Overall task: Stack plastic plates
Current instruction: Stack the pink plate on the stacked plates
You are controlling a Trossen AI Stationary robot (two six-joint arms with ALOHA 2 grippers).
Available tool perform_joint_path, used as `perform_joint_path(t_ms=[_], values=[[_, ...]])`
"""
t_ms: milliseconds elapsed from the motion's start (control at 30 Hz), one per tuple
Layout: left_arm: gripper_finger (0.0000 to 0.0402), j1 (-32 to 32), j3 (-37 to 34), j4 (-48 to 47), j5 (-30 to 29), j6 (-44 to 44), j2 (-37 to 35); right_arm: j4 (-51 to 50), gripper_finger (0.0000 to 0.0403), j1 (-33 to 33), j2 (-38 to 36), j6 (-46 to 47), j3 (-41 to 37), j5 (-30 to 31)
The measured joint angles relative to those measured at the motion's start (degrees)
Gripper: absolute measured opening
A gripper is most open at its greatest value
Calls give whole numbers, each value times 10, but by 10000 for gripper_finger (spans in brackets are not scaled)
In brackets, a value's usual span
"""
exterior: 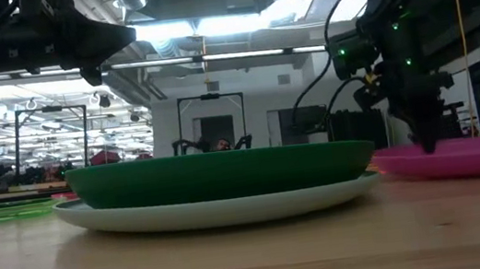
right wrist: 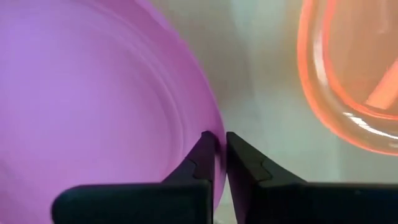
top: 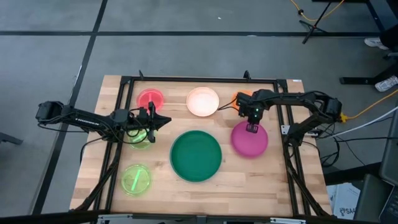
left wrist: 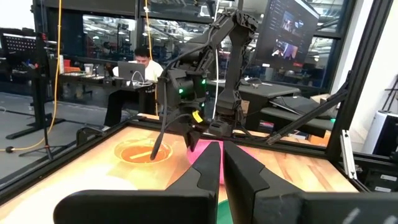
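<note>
The magenta plate lies flat at the table's right. My right gripper points down at its far rim. The dark green plate sits at the centre on the light blue plate. Along the far edge lie the red plate, the cream plate and the orange plate, which is half hidden by the right arm. One neon green plate lies under the left arm, another near the front left. My left gripper hangs shut and empty, high above the table. My right gripper is shut on the magenta plate's far rim. One finger is inside the rim and one outside, coming from above and pointing down. In the low view the plate lies level on the table.
Black frame rails run along the table's left, far and right sides. Bare wood shows along the near edge and front right. A person sits at a desk in the room beyond the table.
</note>
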Motion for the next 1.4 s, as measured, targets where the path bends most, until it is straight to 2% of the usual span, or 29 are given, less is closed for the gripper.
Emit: perform_joint_path(t_ms=[167, 767, 1200, 1400], values=[[11, 0, 0, 0, 0, 0, 0, -16, 3, 0, 0, -1, 9, -35], [11, 0, 0, 0, -9, -1, 0, -43, 1, 0, -1, -10, 9, -50], [11, 0, 0, 0, -9, -4, 0, -59, 1, 0, -2, -11, 9, -101], [11, 0, 0, 0, -9, -4, 0, -61, 1, 0, -27, -7, 10, -121]])
